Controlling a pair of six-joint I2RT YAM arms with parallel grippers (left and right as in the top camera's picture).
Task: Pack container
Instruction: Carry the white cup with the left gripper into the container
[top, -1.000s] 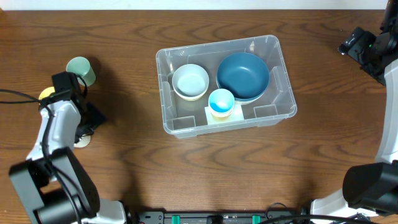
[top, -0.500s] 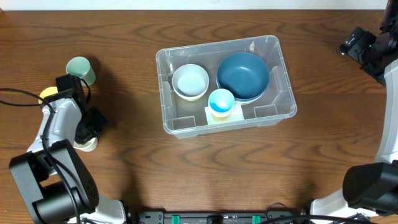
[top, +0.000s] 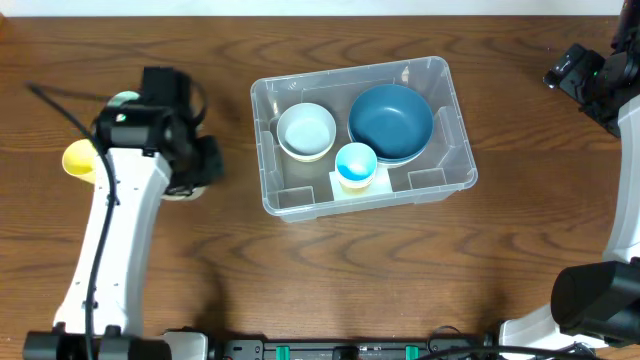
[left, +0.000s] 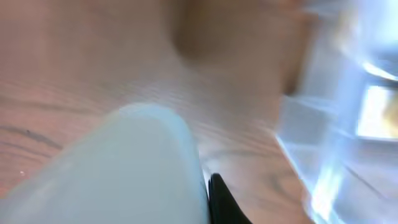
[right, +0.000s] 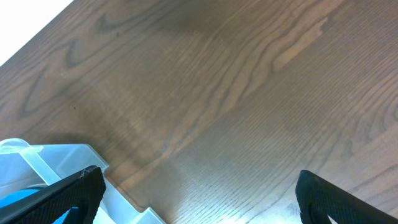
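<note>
The container (top: 440, 182) is a clear bin at the table's middle, blurred at the right edge (left: 323, 137) of the left wrist view. It holds a cream bowl (top: 306, 131), a dark blue bowl (top: 390, 122) and a small light blue cup (top: 355, 164). My left gripper (top: 190, 178) is shut on a pale cup (top: 180, 193) just left of the bin. That cup (left: 118, 174) fills the lower left of the wrist view, pressed against one black finger (left: 222, 202). My right gripper (top: 575, 70) hangs open at the far right, its fingers (right: 78, 190) wide apart over bare wood beside the bin's corner (right: 37, 162).
A yellow cup (top: 80, 160) lies at the far left. A green cup (top: 124, 99) stands behind it, mostly hidden by my left arm (top: 125, 210). A cable (top: 60, 105) trails from that arm across the left of the table.
The left gripper closed on the pale cup near the table's left edge and carried it right toward the bin. The right arm has not moved.
</note>
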